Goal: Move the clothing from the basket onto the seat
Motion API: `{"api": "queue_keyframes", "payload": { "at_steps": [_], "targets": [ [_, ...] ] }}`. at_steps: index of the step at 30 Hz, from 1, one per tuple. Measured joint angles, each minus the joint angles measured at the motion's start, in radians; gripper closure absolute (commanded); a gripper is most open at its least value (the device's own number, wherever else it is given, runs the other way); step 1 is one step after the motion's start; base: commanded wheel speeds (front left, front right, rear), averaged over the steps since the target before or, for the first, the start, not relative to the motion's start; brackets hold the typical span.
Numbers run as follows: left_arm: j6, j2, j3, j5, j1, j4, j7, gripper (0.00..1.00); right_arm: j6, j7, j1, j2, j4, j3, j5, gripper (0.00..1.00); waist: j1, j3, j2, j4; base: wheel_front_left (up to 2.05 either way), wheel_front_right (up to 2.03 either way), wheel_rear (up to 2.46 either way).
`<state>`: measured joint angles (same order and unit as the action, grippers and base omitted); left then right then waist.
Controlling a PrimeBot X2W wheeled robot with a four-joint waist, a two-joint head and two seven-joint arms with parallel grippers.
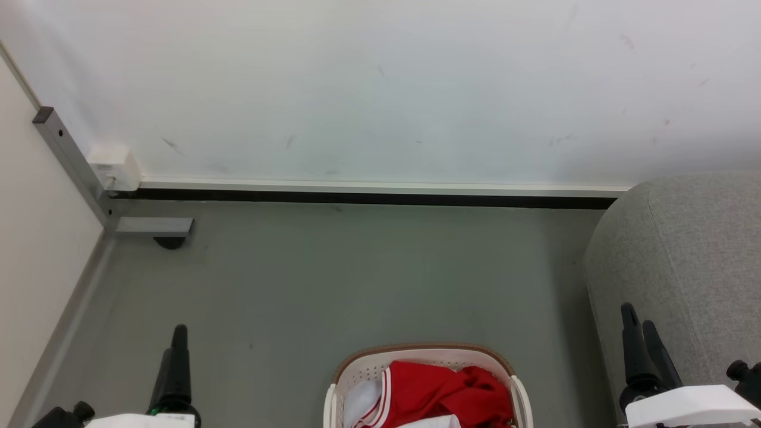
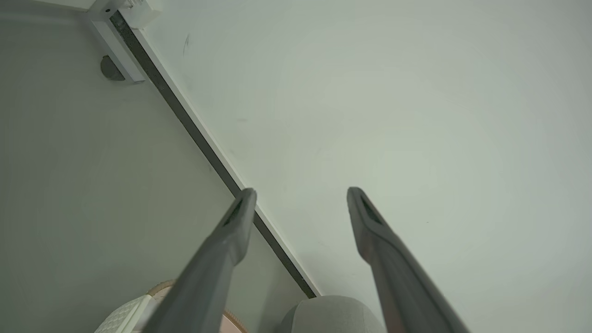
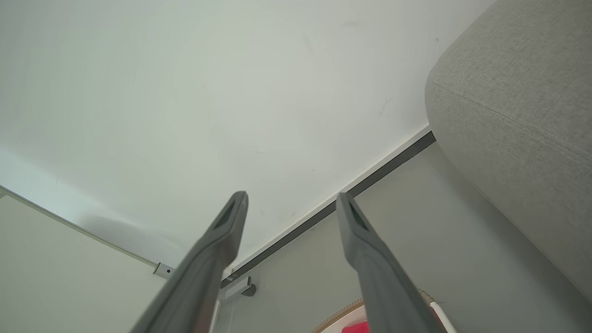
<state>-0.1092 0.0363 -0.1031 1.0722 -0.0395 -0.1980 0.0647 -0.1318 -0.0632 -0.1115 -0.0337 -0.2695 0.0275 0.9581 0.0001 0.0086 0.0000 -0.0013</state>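
Red clothing [image 1: 443, 389] with white striped trim lies bunched in the cream basket [image 1: 422, 355], which stands on the floor at the bottom middle of the head view. The grey seat [image 1: 684, 261] rises at the right, its rounded arm beside the basket. My left gripper [image 1: 178, 333] points up at the lower left, well left of the basket; in its wrist view it [image 2: 300, 194] stands open and empty. At the lower right, my right gripper [image 1: 637, 314] is in front of the seat's arm, open with nothing held [image 3: 291, 199]. A sliver of the red clothing [image 3: 356, 328] shows below it.
A white wall [image 1: 380, 89] with a dark baseboard [image 1: 357, 197] closes the far side. A grey metal post [image 1: 68, 157] with a foot bracket [image 1: 154, 227] and a white box [image 1: 114, 166] stand in the left corner. Grey floor [image 1: 357, 279] lies between the basket and the wall.
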Motion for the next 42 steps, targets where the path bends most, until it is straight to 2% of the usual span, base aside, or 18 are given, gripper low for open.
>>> {"api": "queue_keyframes", "payload": {
  "at_steps": [8, 20, 42],
  "targets": [
    [-0.004, 0.001, 0.007, -0.167, 0.008, 0.025, 0.025, 0.00, 0.000, -0.027, -0.011, -0.002, -0.001, 0.005, -0.162, 0.00, 0.0000, 0.002, 0.0000, -0.001, 0.00, 0.00, 0.00],
    [-0.014, 0.003, 0.008, -0.344, 0.020, 0.057, 0.059, 0.00, 0.000, -0.060, -0.029, -0.003, -0.022, 0.022, -0.346, 0.00, 0.0000, 0.004, 0.0000, 0.000, 0.00, 0.00, 0.00],
    [-0.017, 0.006, 0.009, -0.610, 0.033, 0.077, 0.113, 0.00, 0.000, -0.114, -0.032, -0.006, -0.080, 0.028, -0.564, 0.00, 0.0000, 0.015, 0.0000, -0.003, 0.00, 0.00, 0.00]
  ]
}}
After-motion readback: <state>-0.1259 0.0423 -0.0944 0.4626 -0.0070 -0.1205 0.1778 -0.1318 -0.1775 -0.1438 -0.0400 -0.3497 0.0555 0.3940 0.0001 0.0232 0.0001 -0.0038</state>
